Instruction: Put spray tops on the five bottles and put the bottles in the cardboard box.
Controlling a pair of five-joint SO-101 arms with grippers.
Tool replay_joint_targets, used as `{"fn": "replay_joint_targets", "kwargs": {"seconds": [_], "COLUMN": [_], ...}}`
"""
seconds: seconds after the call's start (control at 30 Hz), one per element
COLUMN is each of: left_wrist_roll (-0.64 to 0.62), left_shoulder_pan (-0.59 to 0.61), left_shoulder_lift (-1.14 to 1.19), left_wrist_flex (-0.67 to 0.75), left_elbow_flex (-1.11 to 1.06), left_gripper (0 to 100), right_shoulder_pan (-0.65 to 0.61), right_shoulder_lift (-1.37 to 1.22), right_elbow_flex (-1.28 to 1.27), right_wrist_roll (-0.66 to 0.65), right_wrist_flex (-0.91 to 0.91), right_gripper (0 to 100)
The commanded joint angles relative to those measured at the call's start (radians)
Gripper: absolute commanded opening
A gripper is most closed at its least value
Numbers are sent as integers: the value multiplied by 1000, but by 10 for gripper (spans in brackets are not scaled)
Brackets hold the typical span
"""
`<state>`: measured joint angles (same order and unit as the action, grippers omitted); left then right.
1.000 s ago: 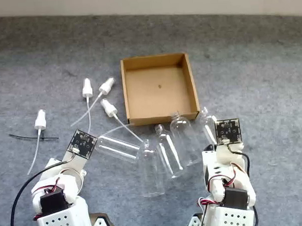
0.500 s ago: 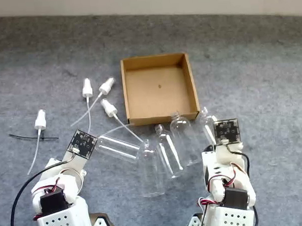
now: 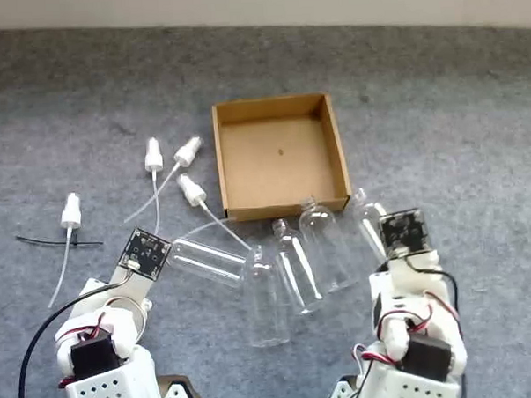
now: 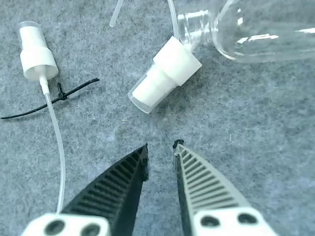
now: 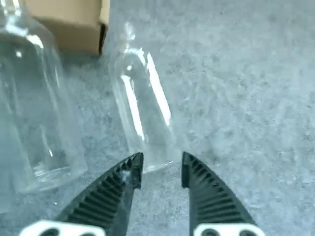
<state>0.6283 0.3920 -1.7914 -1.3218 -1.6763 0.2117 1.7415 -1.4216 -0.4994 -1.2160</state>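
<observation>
A shallow brown cardboard box (image 3: pixel 247 173) sits open on the grey felt-like table cover (image 3: pixel 456 111). The five clear plastic bottles (image 3: pixel 296 264) all lie on their sides on the cover, outside the box and just in front of its near wall. Four are fanned side by side with their necks toward the box. Of these, the rightmost bottle (image 3: pixel 365 214) lies at the box's near right corner. The fifth, the crosswise bottle (image 3: pixel 206 261), lies to their left.

Three white spray tops with thin dip tubes (image 3: pixel 153 154) (image 3: pixel 187 151) (image 3: pixel 191 189) are scattered just left of the box. A fourth spray top (image 3: pixel 70 210) lies well out to the left, its tube crossing a thin black cable tie (image 3: pixel 56 241).

In the left wrist view, a fifth spray top (image 4: pixel 165 74) lies just beside the open neck of the crosswise bottle (image 4: pixel 256 34). I can't tell whether they touch. The left gripper (image 4: pixel 160 146) hangs over bare cover a little short of that top, fingers slightly parted and gripping nothing.

The right gripper (image 5: pixel 161 156) also has its fingers apart with nothing between them. Its tips are right at the base end of the rightmost bottle (image 5: pixel 140 108), whose neck points toward the box's corner (image 5: pixel 74 24). A neighbouring bottle (image 5: pixel 34 123) lies just beside it.
</observation>
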Motion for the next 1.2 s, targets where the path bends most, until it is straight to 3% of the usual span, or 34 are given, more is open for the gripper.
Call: {"fn": "replay_joint_targets", "kwargs": {"seconds": [0.0,0.23,0.4,0.5,1.03,1.17], "left_wrist_roll": [9,9,9,9,9,9], "left_shoulder_pan": [12,12,12,12,12,12], "left_shoulder_lift": [10,10,12,12,12,13], "left_wrist_flex": [3,3,3,3,3,3], "left_elbow_flex": [-21,-21,-21,-21,-21,-21], "left_gripper": [95,95,95,95,95,95], "right_shoulder_pan": [15,-101,-191,-220,-243,-196], "right_shoulder_lift": [-223,-888,-1247,-1406,-1687,-1776], "right_elbow_flex": [269,710,914,977,1003,1007], "right_wrist_roll": [-9,-37,-43,-55,-81,-78], "right_wrist_flex": [-16,-189,-249,-252,-62,-13], "right_gripper": [152,166,282,300,296,176]}}
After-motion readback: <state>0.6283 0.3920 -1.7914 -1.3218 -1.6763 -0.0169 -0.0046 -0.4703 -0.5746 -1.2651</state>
